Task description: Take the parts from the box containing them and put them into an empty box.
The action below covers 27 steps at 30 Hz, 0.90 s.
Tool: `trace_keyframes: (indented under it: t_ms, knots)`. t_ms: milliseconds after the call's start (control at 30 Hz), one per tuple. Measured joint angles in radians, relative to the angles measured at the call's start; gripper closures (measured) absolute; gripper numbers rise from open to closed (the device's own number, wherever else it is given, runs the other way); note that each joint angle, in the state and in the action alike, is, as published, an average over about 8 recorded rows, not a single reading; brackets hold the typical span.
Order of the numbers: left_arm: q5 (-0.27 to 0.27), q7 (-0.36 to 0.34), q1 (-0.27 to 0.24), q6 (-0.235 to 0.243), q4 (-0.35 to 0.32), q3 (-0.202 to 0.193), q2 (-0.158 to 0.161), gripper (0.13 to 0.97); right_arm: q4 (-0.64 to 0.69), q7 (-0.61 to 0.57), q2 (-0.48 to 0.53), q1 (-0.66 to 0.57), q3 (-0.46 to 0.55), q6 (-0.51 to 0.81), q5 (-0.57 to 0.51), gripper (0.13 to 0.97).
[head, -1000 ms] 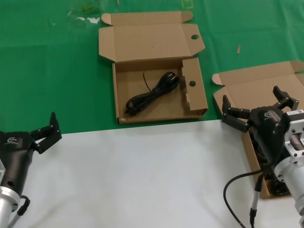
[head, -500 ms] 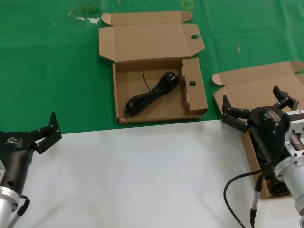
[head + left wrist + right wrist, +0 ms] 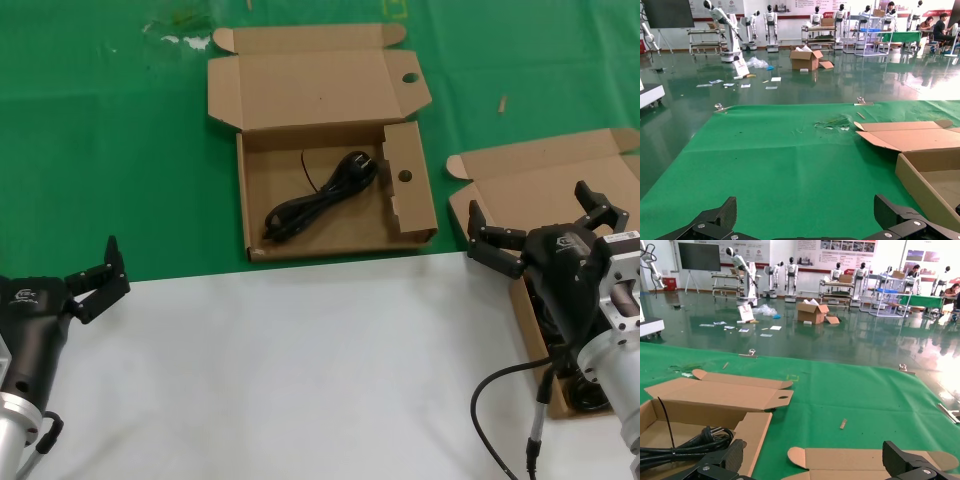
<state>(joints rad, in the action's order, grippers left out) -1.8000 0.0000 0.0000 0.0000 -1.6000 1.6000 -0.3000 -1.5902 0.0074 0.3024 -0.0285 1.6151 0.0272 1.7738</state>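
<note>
The right gripper (image 3: pixel 540 232) hangs spread wide over the narrower brown cardboard box (image 3: pixel 540 190), apparently poised to reach the remaining cables. One looped black power cable (image 3: pixel 318 203) already lies in the wide shallow cardboard box (image 3: pixel 262 170). The left gripper (image 3: pixel 97 278) waits released at the bench (image 3: pixel 300 370) edge.

My left tool (image 3: pixel 100 272): matte black housing, two black fingers, small white logo printed on top of the body. Behind it a silver cylindrical wrist section; a thin black cable loops beside it. My right tool (image 3: pixel 540 222): same black housing and white logo, two black fingers. Wrist here is bare silver metal with a machined block. A black cable runs from it to a slim grey connector. Left wrist view shows small silver screws in my fingertips (image 3: pixel 715 222).
</note>
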Motion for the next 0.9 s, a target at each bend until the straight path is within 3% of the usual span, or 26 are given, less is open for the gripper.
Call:
trace_keyframes:
  t_ms: [900]
  knots:
    - [0.0,0.0,0.0,0.0,0.0,0.0,0.0,0.132,0.0,0.0,0.0,0.0,0.0,0.0,0.0,0.129]
